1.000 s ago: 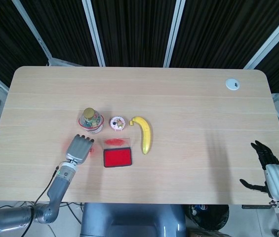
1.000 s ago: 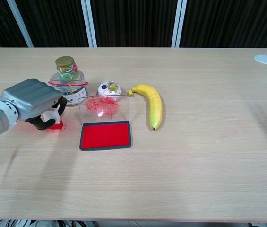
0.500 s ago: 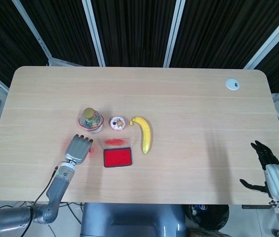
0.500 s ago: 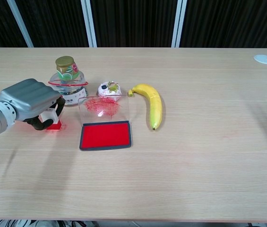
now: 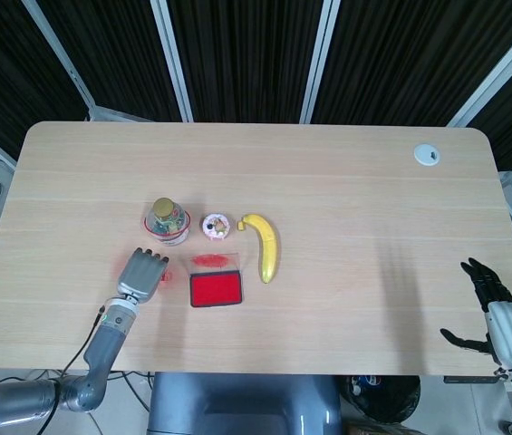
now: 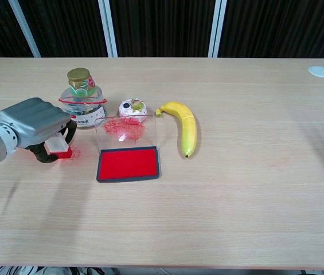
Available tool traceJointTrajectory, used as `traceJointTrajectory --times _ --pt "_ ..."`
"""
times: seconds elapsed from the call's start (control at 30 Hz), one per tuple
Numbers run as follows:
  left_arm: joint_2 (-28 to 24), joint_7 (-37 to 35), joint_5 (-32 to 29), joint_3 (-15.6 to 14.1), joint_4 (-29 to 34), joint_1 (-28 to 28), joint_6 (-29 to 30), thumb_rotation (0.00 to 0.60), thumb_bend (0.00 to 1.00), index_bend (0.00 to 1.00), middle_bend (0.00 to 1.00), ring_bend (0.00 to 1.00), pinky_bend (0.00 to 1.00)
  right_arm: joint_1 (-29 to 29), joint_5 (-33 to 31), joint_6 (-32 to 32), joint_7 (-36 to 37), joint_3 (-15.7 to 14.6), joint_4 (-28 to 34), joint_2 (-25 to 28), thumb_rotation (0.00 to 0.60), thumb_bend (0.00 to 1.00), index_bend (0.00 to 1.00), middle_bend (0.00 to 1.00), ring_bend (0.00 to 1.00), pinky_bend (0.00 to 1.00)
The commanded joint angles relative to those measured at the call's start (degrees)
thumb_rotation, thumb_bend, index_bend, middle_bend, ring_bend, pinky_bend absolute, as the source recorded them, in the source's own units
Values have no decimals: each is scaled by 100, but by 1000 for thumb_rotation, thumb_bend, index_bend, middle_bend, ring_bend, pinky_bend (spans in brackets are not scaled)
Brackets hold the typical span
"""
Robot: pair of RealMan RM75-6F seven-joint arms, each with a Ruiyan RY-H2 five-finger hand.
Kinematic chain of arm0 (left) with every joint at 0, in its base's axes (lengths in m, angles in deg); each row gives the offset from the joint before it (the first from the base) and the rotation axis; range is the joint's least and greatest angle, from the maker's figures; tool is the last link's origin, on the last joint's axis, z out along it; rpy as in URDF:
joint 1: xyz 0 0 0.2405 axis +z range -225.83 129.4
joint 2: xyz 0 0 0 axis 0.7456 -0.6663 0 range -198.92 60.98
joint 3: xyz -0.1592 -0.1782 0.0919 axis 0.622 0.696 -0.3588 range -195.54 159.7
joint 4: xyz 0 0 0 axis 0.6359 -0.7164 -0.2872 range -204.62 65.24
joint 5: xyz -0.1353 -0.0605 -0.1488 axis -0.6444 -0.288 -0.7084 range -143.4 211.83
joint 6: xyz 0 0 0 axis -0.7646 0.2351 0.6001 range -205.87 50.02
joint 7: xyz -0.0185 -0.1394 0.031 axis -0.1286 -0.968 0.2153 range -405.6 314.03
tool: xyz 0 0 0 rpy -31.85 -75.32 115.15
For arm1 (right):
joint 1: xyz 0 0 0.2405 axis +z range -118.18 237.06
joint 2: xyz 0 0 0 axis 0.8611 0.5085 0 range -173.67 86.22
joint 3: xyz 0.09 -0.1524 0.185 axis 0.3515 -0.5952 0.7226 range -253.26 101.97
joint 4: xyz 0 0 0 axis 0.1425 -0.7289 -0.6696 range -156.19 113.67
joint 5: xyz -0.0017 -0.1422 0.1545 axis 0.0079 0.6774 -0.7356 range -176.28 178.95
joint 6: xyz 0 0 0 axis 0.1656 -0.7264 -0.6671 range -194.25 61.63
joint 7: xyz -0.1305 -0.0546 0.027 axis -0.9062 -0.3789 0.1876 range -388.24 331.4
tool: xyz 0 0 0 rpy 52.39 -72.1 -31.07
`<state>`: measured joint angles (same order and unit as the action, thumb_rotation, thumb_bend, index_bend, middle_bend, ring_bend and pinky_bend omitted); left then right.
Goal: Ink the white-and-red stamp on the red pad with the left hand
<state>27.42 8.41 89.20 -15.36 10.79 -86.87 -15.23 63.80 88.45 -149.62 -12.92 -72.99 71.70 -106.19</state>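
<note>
Near the front left of the desk (image 6: 236,217), the left robot hand (image 6: 34,121) curls its fingers around the white-and-red stamp (image 6: 58,149), which sits on the wood just left of the red pad (image 6: 128,164). At the near right edge, the right robot hand (image 5: 487,304) hangs off the desk with fingers spread, holding nothing. Behind the pad stands its clear, ink-smeared lid (image 6: 126,129); farther back are a small jar (image 6: 81,94), a doughnut (image 6: 133,107) and a banana (image 6: 184,126).
</note>
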Motion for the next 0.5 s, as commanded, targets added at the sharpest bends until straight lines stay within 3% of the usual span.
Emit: traceJointTrajectory --times 0.03,0.2,0.5 --pt "-10 6 -6 -5 8 1 4 600 214 406 444 383 474 0 0 -1 -1 0 0 0 600 132 0 0 0 177" --pt "-46 -1 -6 -13 24 13 38 600 185 348 370 335 438 -1 -5 0 -3 2 8 2 600 133 0 0 0 177" --pt "-375 -273 175 20 457 190 385 600 151 146 146 176 288 -3 -4 -5 3 5 5 5 600 131 0 0 0 177"
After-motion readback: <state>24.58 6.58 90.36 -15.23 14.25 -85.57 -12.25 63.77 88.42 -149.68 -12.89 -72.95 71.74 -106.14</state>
